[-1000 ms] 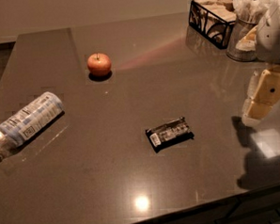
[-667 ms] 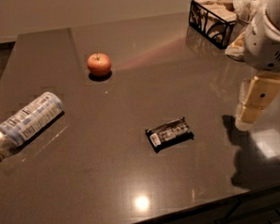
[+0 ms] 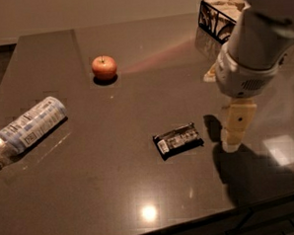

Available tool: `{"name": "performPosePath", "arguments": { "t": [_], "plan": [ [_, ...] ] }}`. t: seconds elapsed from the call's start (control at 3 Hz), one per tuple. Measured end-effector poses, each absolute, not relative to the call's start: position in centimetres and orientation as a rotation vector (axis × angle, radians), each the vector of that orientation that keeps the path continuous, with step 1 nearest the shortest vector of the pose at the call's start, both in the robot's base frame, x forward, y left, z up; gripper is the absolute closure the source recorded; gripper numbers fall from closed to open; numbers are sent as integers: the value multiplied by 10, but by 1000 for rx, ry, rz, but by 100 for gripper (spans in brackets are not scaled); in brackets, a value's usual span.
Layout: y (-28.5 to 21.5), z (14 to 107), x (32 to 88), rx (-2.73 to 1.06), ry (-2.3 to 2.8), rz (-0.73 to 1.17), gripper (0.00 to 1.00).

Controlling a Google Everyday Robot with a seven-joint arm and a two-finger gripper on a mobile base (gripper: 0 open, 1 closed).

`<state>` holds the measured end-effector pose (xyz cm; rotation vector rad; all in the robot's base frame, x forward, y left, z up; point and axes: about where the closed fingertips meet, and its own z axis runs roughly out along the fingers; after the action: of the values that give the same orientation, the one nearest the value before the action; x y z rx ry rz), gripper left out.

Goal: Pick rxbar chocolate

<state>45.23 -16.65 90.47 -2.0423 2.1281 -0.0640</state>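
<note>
The rxbar chocolate (image 3: 177, 139) lies flat on the dark table (image 3: 141, 189), a black wrapper with pale print and a white label patch at its left end. My gripper (image 3: 235, 129) hangs from the white arm at the right, its pale finger pointing down just right of the bar, a short gap away and above the table top. It holds nothing.
A red apple (image 3: 104, 67) sits at the back left. A clear bottle with a white-blue label (image 3: 26, 127) lies on its side at the left edge. A black wire basket (image 3: 220, 17) with items stands at the back right. The table's front edge runs along the bottom.
My arm and gripper have moved left and closer to the bar. The bar, apple and bottle have not moved.
</note>
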Motion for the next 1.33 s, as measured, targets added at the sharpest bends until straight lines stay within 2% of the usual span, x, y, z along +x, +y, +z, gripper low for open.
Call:
{"name": "performPosePath", "arguments": {
  "t": [1.0, 1.33],
  "plan": [
    [-120, 843, 458, -2227, 2069, 24, 0],
    [-106, 840, 454, -2282, 2021, 49, 18]
  ]
}}
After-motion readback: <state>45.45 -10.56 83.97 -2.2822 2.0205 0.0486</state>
